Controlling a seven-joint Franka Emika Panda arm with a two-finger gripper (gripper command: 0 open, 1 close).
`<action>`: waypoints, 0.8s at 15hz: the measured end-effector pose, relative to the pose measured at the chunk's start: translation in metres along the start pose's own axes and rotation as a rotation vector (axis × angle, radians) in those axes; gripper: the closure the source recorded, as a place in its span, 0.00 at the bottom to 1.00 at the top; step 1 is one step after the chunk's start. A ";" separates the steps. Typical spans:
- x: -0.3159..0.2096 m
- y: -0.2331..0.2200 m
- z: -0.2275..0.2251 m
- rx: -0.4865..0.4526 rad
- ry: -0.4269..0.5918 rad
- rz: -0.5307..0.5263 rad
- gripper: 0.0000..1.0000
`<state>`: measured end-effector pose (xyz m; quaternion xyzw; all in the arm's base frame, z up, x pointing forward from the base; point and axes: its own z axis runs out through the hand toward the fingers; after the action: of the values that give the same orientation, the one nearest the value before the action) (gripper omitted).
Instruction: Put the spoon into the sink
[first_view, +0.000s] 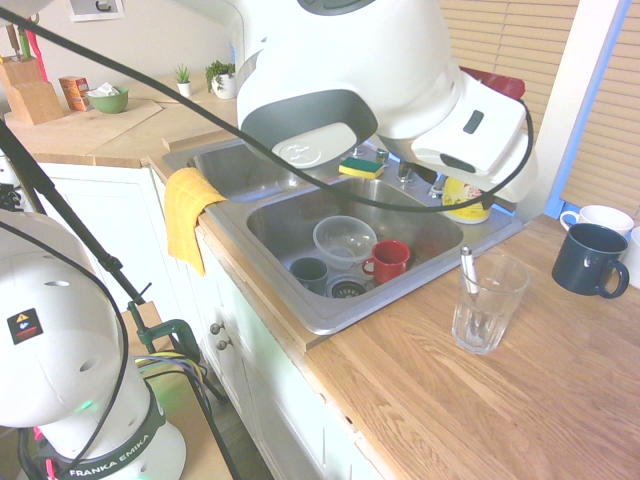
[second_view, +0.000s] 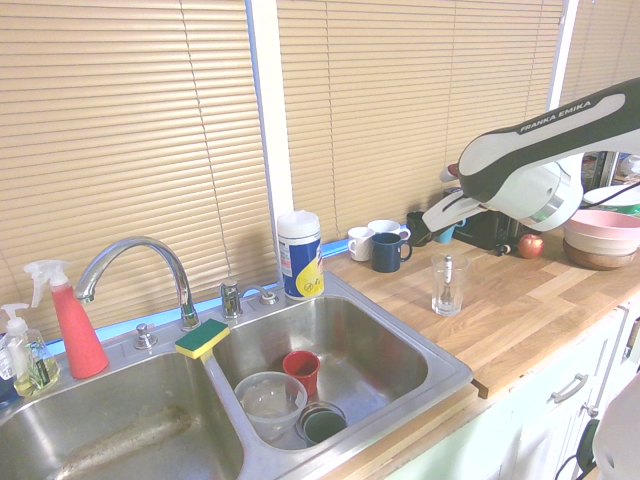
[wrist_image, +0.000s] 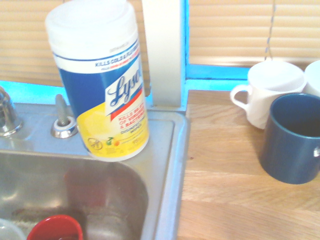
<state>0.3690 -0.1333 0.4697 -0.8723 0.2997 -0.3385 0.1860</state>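
From my remote station I log the gripper (second_view: 442, 200) as raised above counter level, higher than the clear tumbler (first_view: 490, 302) and off to one side of it, jaws apart, nothing between them. The spoon (first_view: 468, 266) is inside the tumbler, leaning, its pale handle standing out over the rim; gripper and spoon are not in contact. Progress, as I judge it: near the start. Nothing of the transfer is done; grasp, lift clear of the glass, carry and release are all left. The sink (first_view: 317, 326) lies beside the tumbler, across a short strip of wooden counter (first_view: 430, 400), so the carry should be brief. Containers: the tumbler holds the spoon; whether anything else is in it I cannot tell through the glass. The basin closer to the tumbler holds a translucent bowl (second_view: 270, 402), a red mug (first_view: 388, 260) and a dark cup (first_view: 309, 274), grouped around the drain; what the cup contains I cannot make out. The basin farther from the tumbler shows a stained floor. On the tumbler's other side from the sink, in the first exterior view, stands a dark blue mug (first_view: 590, 259), with white mugs behind it. Risk, my estimate: the handle could catch the tumbler's rim and tip the glass, so I would grip high and lift straight.
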 end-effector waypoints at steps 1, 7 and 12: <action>0.002 0.005 -0.001 0.005 0.003 0.014 0.00; 0.001 0.034 -0.007 -0.031 -0.044 0.060 0.00; -0.005 0.045 -0.011 -0.108 -0.104 0.074 0.00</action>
<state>0.3405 -0.1650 0.4516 -0.8858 0.3396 -0.2691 0.1661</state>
